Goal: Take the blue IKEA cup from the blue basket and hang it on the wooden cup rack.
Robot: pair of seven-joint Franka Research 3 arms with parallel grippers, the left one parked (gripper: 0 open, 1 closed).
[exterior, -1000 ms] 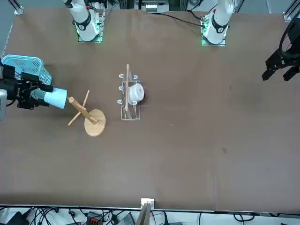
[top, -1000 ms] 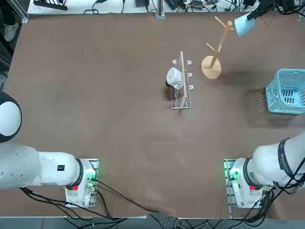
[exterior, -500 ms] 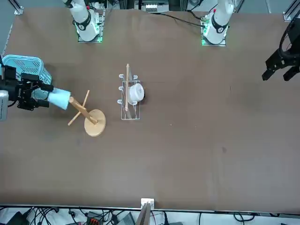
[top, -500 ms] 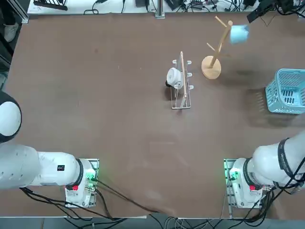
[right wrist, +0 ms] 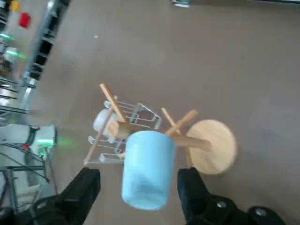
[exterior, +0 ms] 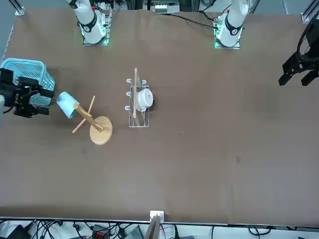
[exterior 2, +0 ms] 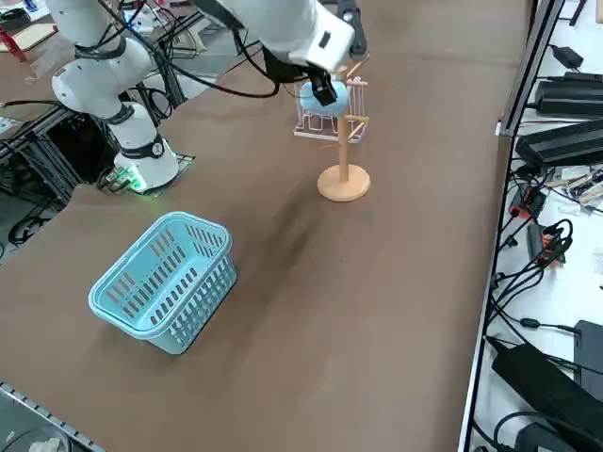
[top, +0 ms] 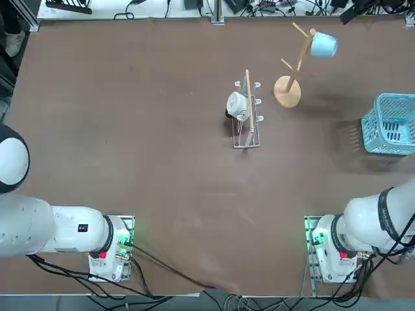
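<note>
The right end effector now stands open and empty, its two fingers spread clear on either side of the blue IKEA cup, which a second ago was clamped between them. The cup has left the grip and hangs by itself on an upper peg of the wooden cup rack, just ahead of the fingertips; in the front view a visible gap separates it from the end effector, which has drawn back a little from the rack toward the blue basket. The basket sits behind and to one side of the end effector, with nothing showing inside it in the right side view.

This reads as the release step done: the cup is on the rack and the placing part of the task looks complete. What remains, by my judgement, is only a clean retreat that avoids nudging the cup or tipping the rack on the counter.
</note>
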